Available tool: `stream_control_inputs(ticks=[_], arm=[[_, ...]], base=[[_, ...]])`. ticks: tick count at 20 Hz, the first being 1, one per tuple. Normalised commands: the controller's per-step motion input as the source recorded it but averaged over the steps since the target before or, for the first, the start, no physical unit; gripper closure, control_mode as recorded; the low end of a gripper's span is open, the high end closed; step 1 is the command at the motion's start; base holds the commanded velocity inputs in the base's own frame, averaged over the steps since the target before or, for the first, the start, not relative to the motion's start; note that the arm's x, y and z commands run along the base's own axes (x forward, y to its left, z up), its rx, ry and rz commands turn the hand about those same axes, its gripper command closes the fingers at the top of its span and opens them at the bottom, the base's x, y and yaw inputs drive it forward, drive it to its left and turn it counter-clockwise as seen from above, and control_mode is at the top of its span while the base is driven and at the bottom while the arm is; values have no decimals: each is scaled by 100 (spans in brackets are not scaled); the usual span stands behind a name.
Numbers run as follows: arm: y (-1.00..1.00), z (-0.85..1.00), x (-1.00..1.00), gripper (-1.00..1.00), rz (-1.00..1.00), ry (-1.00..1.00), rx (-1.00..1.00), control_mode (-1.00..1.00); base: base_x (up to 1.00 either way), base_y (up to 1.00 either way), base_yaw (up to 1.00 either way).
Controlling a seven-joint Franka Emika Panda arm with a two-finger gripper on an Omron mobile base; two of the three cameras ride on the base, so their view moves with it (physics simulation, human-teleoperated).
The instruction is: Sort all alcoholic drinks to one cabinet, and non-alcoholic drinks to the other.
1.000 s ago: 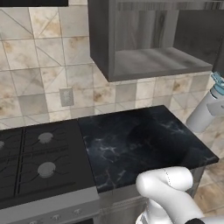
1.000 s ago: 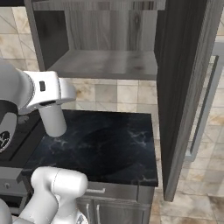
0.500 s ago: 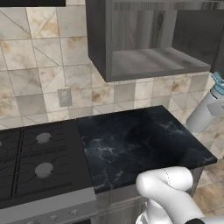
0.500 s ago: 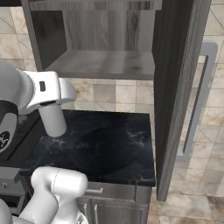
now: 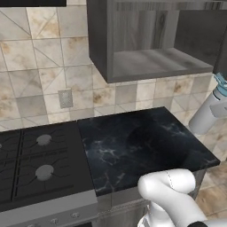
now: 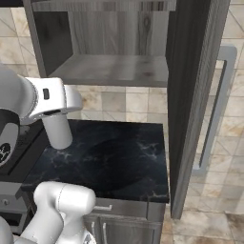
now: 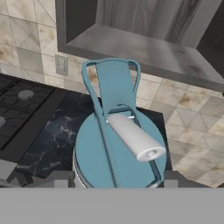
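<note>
A white bottle (image 5: 205,116) with a teal flip lid (image 7: 120,140) is one of the non-alcoholic drinks. My gripper (image 7: 118,180) is shut on it just under the lid, a dark fingertip (image 7: 61,178) on either side. The bottle hangs tilted over the black counter, at the right edge of the left base view and below my hand as a white cylinder (image 6: 57,131) in the right base view. Beyond it is the dark grey wall cabinet (image 5: 159,62), open, its shelf (image 6: 114,69) bare. Its tall door (image 6: 190,95) stands open with a pale bar handle (image 6: 217,109).
A black marble counter (image 5: 137,146) lies under the cabinet, with a gas stove (image 5: 35,164) on its left. There is a wall outlet (image 5: 65,98) on the tiled backsplash. The open door juts out past the counter's right end (image 6: 162,190), over the tiled floor.
The whole picture has shifted, so the camera has moved: the cabinet and counter have slid sideways. The bottle stays in my grip at the same place in both base views.
</note>
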Motion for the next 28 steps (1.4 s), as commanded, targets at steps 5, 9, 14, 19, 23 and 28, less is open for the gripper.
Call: stream_control_inputs(ticks=[5, 9, 14, 19, 23, 28], arm=[[0, 0, 0, 100, 0, 0, 0, 100], [0, 18, 0, 100, -5, -10, -1, -100], [0, 28, 0, 100, -8, -12, -3, -100], [0, 30, 0, 100, -13, -10, -3, -100], [0, 28, 1, 100, -13, -9, -2, -100], [-3, 26, 8, 100, -12, -7, 0, -100]], base=[[0, 0, -2], [0, 0, 0], [0, 0, 0], [0, 0, 0], [0, 0, 0], [0, 0, 0]])
